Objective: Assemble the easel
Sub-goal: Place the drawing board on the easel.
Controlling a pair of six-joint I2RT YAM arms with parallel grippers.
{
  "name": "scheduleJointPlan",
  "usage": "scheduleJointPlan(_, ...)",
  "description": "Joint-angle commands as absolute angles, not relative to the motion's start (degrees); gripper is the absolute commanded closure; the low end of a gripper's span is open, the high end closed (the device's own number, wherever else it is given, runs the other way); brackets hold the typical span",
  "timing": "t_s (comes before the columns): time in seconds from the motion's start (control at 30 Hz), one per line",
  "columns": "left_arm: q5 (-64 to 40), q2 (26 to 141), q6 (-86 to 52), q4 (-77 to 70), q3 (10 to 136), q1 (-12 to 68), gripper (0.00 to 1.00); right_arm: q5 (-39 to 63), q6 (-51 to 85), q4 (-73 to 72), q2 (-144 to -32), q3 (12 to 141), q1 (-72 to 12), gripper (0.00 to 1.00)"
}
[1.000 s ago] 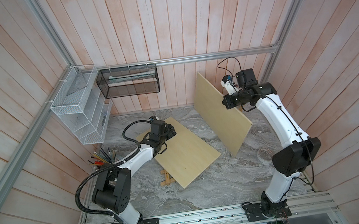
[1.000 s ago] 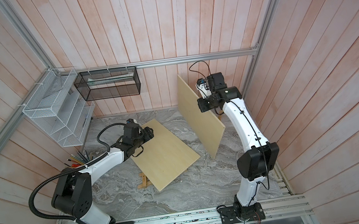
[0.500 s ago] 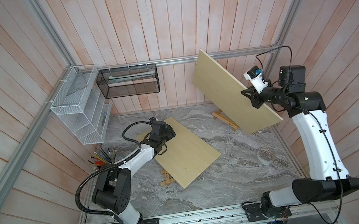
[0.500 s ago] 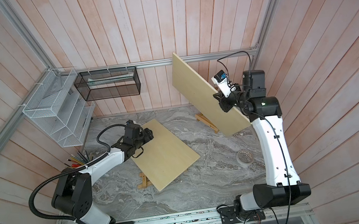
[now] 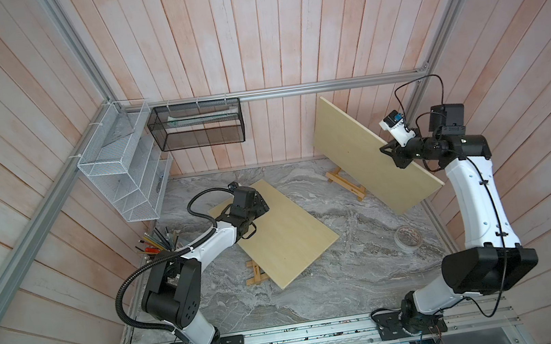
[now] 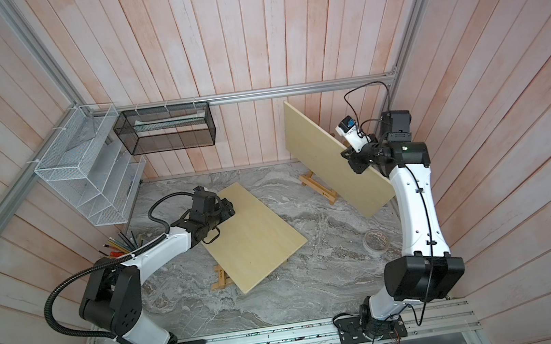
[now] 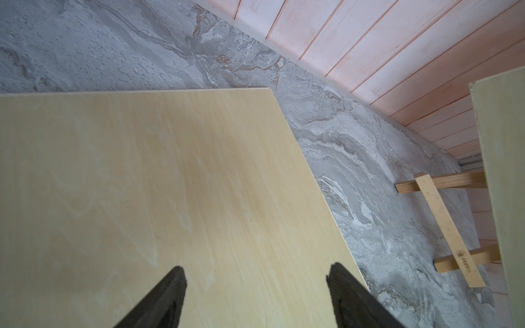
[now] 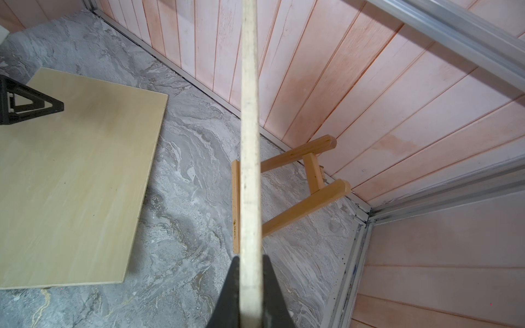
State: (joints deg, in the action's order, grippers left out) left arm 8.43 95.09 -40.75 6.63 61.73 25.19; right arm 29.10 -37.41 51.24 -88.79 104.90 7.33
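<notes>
My right hand (image 5: 390,152) is clamped on a pale board (image 5: 353,149), held on edge and tilted just above the easel (image 5: 346,185). The easel sits on the worktop (image 5: 351,278) by the back wall (image 5: 261,128), partly hidden behind the board. My left hand (image 7: 257,268) hangs spread apart over a second board (image 5: 285,236) lying flat, with a small wooden frame (image 5: 256,271) poking out beneath.

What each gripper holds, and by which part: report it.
Right gripper: shut on the raised board, pinching its upper long edge. Left gripper: open over the flat board, holding nothing.
</notes>
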Motion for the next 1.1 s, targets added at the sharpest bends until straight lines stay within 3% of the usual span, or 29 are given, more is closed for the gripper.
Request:
scheduleJointPlan(0.0, 9.5, 95.1, -41.0, 7.0, 63.4, 25.4, 0.18, 34.9, -40.3, 42.4, -87.7, 107.1, 7.7, 1.00)
scheduleJointPlan(1.07, 9.6, 96.4, -41.1, 7.0, 65.0, 25.5, 0.18, 37.0, -43.4, 59.8, -107.1, 129.1, 8.4, 1.00)
